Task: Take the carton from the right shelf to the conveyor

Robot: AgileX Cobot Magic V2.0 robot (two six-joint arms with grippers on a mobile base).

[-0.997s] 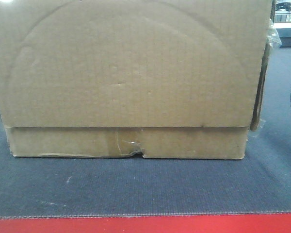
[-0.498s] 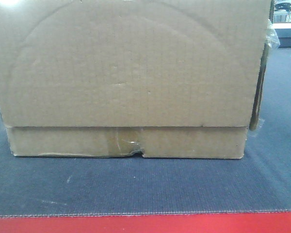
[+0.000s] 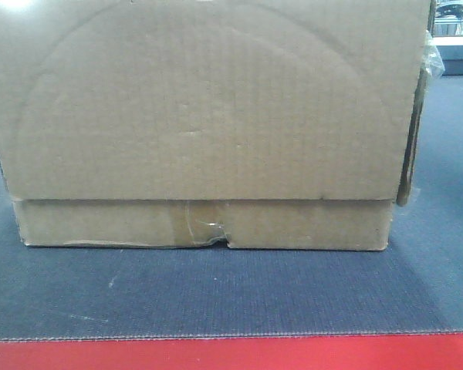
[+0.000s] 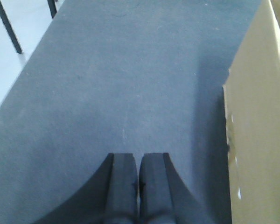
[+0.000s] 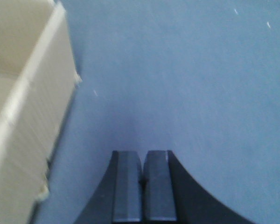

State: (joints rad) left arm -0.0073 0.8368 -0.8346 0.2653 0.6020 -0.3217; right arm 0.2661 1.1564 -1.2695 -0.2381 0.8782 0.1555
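Change since earlier frame: carton (image 3: 204, 123) sat almost unmoved on the belt, a shade higher in the front view; the dark cable seen at the right edge a second earlier was gone.
Left tool (image 4: 138, 186): pads pressed together, holding nothing, hovering over bare belt with the carton's side wall just to its right and apart from it.
Right tool (image 5: 143, 184): pads likewise together and empty, carton just to its left, not touching.
Carton: resting flat on the conveyor (image 3: 216, 297), flap and torn tape seam facing the front camera; set back from the red front edge (image 3: 231, 354), likely so it rode fully on the belt.
Judgement: both tools stood clear on either side, which suggests the carton was already delivered and released.
Right shelf: not in view.
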